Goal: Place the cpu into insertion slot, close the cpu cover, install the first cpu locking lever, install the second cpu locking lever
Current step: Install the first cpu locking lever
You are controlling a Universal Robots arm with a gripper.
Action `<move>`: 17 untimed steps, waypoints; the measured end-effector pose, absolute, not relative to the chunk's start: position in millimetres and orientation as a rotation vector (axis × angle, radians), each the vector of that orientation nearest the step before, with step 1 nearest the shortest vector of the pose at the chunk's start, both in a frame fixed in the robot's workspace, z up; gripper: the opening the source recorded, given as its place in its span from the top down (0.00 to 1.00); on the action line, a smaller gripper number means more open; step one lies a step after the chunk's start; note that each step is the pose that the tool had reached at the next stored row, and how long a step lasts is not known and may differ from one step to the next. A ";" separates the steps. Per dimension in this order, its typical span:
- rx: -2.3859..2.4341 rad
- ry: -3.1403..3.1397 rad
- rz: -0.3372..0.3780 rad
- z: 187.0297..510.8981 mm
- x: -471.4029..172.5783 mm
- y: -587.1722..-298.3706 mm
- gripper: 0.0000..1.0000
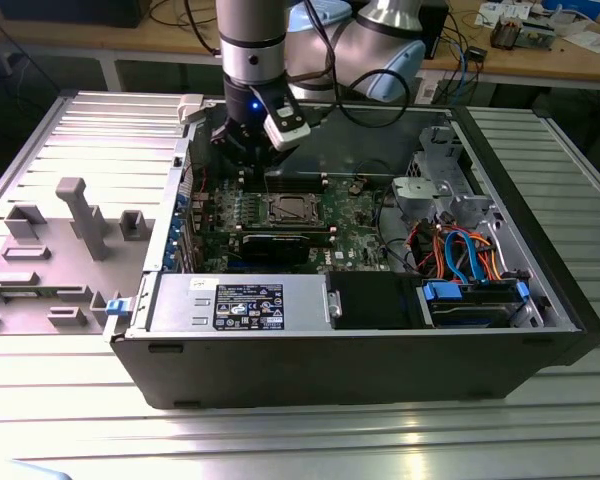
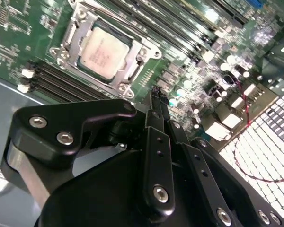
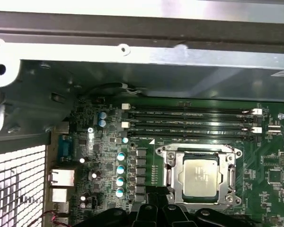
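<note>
Black finger links of the gripper (image 2: 155, 101) crowd the foreground of the second wrist view. They are drawn together to a narrow tip with nothing between them, and they hang near the socket but apart from it. The cpu (image 2: 104, 49) lies flat in the insertion slot (image 3: 236, 152), its dull silver top showing through the window of the cpu cover (image 3: 174, 176). The cover appears to lie down over the chip's edges, though I cannot tell whether either locking lever is hooked home. Just beside the socket run the long black memory slots (image 3: 189, 120), and on another side stands a row of pale-blue capacitors (image 3: 120, 169), all on the green motherboard (image 3: 270, 156). Beyond that are a perforated panel (image 3: 19, 184) and the grey walls of the computer case (image 1: 380, 370). In the exterior view the arm stands over the board towards the exterior view's left of the socket. The likeliest trouble, as I judge it, is a thin springy lever slipping off the closed fingertips. It could then snap back and leave the cover loose. A push that runs off line could drive the tip into the capacitors or the memory slots, since they crowd close to the socket. If the chip is not fully seated, clamping the cover down could bend the contacts beneath it.
</note>
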State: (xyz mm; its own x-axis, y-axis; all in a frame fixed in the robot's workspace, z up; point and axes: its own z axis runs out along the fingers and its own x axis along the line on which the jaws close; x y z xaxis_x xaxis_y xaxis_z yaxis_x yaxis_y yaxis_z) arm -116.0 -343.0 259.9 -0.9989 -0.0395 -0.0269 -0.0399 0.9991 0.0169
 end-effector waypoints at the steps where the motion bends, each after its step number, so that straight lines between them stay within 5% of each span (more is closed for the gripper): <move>1: -0.062 3.114 0.028 259.6 -117.6 -342.6 0.89; 17: -0.065 3.113 0.027 254.3 -120.8 -316.0 0.89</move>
State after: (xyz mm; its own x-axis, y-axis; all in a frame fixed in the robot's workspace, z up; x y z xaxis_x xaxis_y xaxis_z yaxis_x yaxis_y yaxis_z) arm -120.8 -316.0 254.3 -0.9987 -0.0416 -0.0282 -0.0421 0.9990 0.0170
